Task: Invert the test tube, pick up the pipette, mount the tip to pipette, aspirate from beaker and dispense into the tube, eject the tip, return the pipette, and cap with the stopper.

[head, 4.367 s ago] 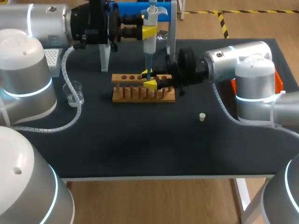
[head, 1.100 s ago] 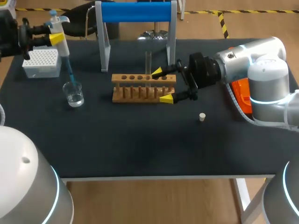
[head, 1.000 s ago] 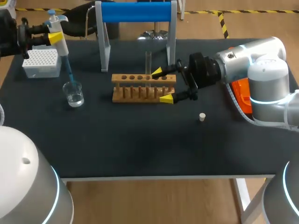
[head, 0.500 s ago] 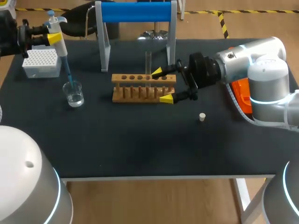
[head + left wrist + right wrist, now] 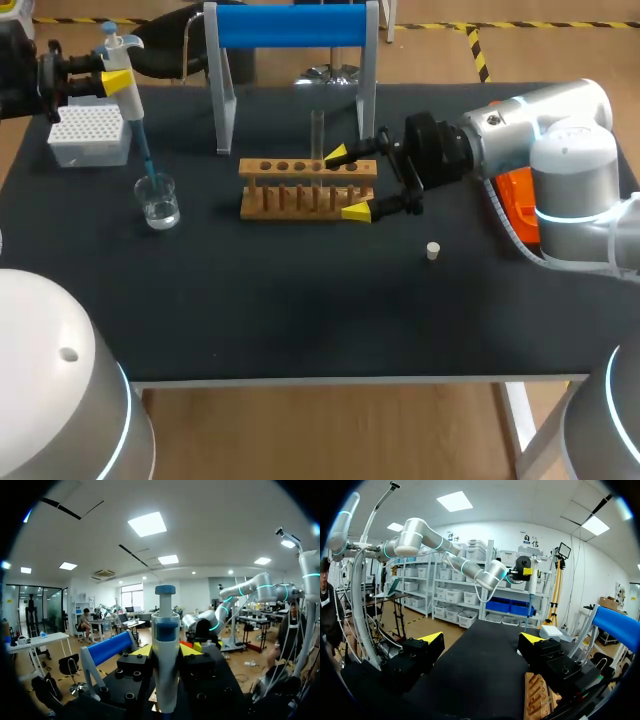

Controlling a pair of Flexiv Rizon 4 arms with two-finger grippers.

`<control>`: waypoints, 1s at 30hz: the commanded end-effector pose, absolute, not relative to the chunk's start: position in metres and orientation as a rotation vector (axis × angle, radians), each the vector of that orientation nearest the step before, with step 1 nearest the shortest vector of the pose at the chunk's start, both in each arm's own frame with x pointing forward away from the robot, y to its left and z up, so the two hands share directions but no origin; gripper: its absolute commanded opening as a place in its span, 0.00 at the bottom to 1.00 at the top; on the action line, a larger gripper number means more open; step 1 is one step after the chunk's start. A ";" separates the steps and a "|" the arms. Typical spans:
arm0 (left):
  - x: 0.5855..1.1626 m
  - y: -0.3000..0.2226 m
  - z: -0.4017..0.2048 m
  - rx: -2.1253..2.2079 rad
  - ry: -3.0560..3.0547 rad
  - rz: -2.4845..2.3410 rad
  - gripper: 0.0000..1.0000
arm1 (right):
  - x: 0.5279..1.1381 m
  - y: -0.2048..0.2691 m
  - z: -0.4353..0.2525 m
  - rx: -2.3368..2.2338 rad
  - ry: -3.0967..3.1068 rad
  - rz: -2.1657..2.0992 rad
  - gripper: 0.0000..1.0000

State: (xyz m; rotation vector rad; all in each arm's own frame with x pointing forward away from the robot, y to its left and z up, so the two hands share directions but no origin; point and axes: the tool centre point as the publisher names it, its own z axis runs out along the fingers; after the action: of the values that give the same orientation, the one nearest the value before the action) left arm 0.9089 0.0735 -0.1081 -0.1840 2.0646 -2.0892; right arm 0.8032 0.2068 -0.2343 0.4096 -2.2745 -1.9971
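Observation:
My left gripper (image 5: 119, 81) is at the table's far left, shut on the white and blue pipette (image 5: 122, 62). The pipette's blue tip slants down into the small glass beaker (image 5: 158, 201) of clear liquid. In the left wrist view the pipette (image 5: 165, 645) stands upright between the yellow fingertips of my left gripper (image 5: 167, 652). A clear test tube (image 5: 317, 134) stands upright in the wooden rack (image 5: 300, 192). My right gripper (image 5: 347, 183) is open at the rack's right end, one fingertip behind the rack and one in front. A small white stopper (image 5: 433, 250) lies to the right of the rack.
A white tip box (image 5: 88, 135) sits behind the beaker. The blue-topped pipette stand (image 5: 290, 26) rises behind the rack. An orange object (image 5: 517, 199) lies under my right arm. In the right wrist view, the rack (image 5: 536, 700) lies beside the open right gripper (image 5: 481, 640).
Since the earliest frame my left arm has carried the pipette from above the rack to the beaker, and my right gripper has let go of the tube. Over the last second, the tip stayed still.

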 end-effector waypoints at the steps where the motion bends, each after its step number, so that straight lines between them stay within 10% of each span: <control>1: 0.910 0.074 -0.108 -0.179 2.064 -2.092 0.00 | 0.803 0.206 -0.234 0.411 -2.275 -1.994 1.00; 30: 0.910 0.074 -0.108 -0.179 2.064 -2.092 0.00 | 0.771 0.304 -0.220 0.036 -2.627 -1.825 1.00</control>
State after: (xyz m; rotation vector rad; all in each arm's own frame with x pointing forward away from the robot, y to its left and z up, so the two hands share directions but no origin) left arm 0.9093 0.0735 -0.1079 -0.1842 2.0643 -2.0903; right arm 0.7717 0.2744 -0.2138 0.0855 -2.5661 -1.8364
